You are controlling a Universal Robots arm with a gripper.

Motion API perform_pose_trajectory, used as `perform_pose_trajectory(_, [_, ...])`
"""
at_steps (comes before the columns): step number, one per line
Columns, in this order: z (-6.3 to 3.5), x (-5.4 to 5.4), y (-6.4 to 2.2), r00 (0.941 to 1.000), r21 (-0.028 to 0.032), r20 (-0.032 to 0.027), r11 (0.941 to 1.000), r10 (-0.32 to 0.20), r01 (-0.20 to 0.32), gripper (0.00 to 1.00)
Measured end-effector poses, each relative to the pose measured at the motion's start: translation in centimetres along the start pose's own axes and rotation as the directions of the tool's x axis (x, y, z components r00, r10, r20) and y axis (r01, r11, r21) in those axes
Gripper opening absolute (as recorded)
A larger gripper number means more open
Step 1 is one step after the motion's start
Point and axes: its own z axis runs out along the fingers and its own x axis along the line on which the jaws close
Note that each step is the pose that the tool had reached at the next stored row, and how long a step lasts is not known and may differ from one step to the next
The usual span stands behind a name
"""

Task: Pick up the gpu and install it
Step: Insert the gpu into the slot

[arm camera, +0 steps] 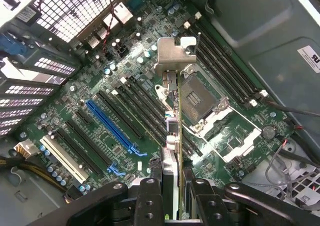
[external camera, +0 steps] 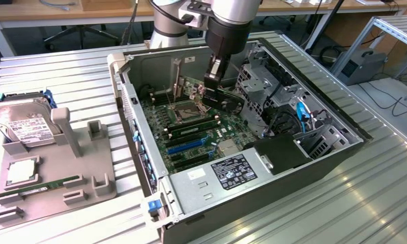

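So the arm is reaching down into the open computer case [external camera: 271, 168], which lies on its side on the ribbed metal table [external camera: 67, 81]. The gripper [arm camera: 172, 193] has the gpu [arm camera: 172, 110] pinched edge-on between its two black fingers [arm camera: 150, 196], so the jaws are closed partway, just the thickness of the card apart. In the wrist view you're looking straight down the card's thin edge, with its silvery metal end bracket [arm camera: 175, 55] at the far end, and the whole thing hangs above the green motherboard [arm camera: 100, 85], over the area between the black expansion slots [arm camera: 132, 105] and the empty CPU socket [arm camera: 197, 93]. It doesn't look seated in any slot, though how close it is to the board I honestly can't tell. The long blue slot [arm camera: 112, 126] sits a bit off to the side of the card, apart from it. In the exterior view the card [external camera: 221, 96] shows as a dark slab under the gripper [external camera: 211, 89], near the drive cage [external camera: 258, 86]. Off at the exterior view's left there's a grey parts holder [external camera: 54, 178] on the table with the silver hard drive [external camera: 24, 124] leaning upright in it and the thin green memory stick [external camera: 51, 184] lying flat further down.
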Motion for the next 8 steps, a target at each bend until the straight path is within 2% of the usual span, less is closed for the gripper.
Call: perform_pose_trajectory(8, [0.01, 0.0, 0.0, 0.9992, -0.0003, -0.0014, 0.9992, -0.039, 0.039, 0.27])
